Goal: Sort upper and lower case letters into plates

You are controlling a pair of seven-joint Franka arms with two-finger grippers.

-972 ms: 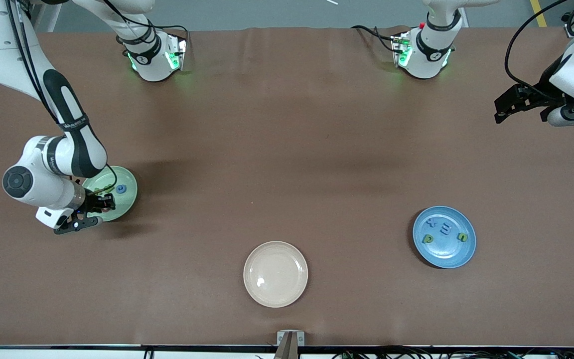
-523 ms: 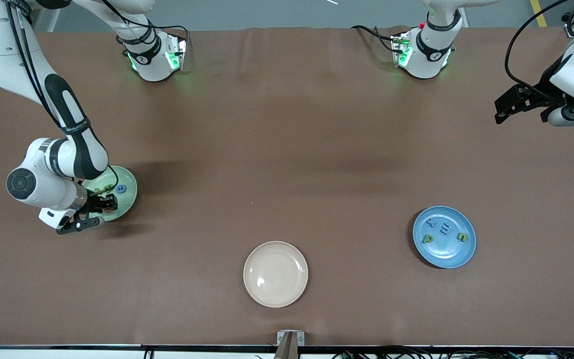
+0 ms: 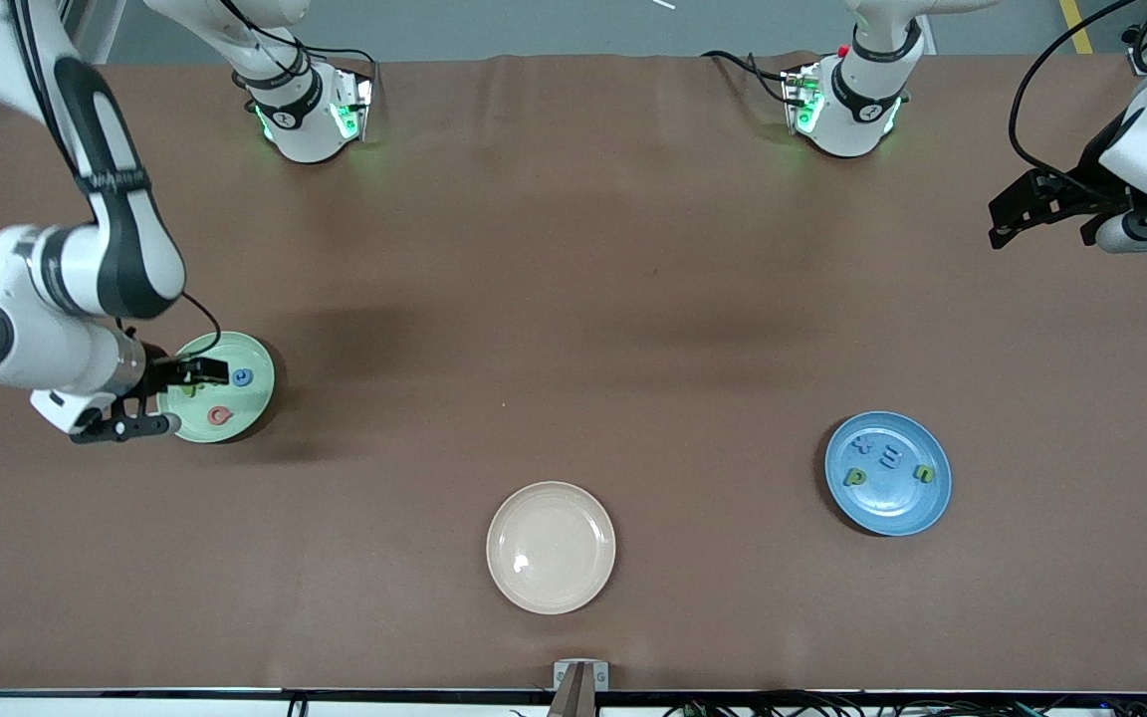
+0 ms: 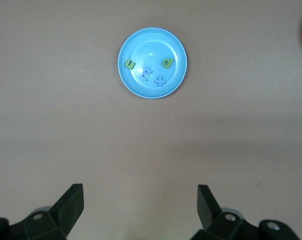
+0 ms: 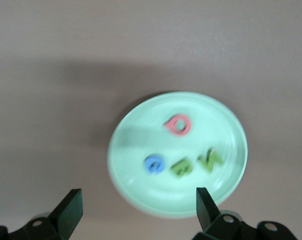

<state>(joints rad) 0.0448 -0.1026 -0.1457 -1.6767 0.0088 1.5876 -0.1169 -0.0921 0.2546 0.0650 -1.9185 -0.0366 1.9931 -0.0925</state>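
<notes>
1. Progress: every letter in view already lies in a dish. The mint green plate [image 3: 218, 400], toward the right arm's end of the table, holds a pink letter [image 3: 221, 415], a blue letter [image 3: 244, 377] and two green letters [image 5: 196, 163]. The blue plate [image 3: 888, 473], toward the left arm's end and a little nearer the front camera, holds four letters: two green, two blue [image 4: 153, 76].

2. The cream plate [image 3: 551, 547], between the two dishes and nearest the front camera, is bare, and no loose letter shows on the brown table [image 3: 573, 299]. Judging from this, the sorting looks finished or all but finished; whether each letter sits in the correct dish I cannot tell.

3. The right gripper [image 3: 150, 398] hangs over the 9 o'clock rim of the mint green plate, jaws spread wide and holding nothing. In its wrist view the pink letter lies in the dish clear of both fingers [image 5: 68, 209], untouched.

4. The left gripper [image 3: 1017, 212] waits over the table's edge at the left arm's end, well apart from the blue plate, jaws wide and empty. From the blue plate it stands at about 1 o'clock in the front view.
</notes>
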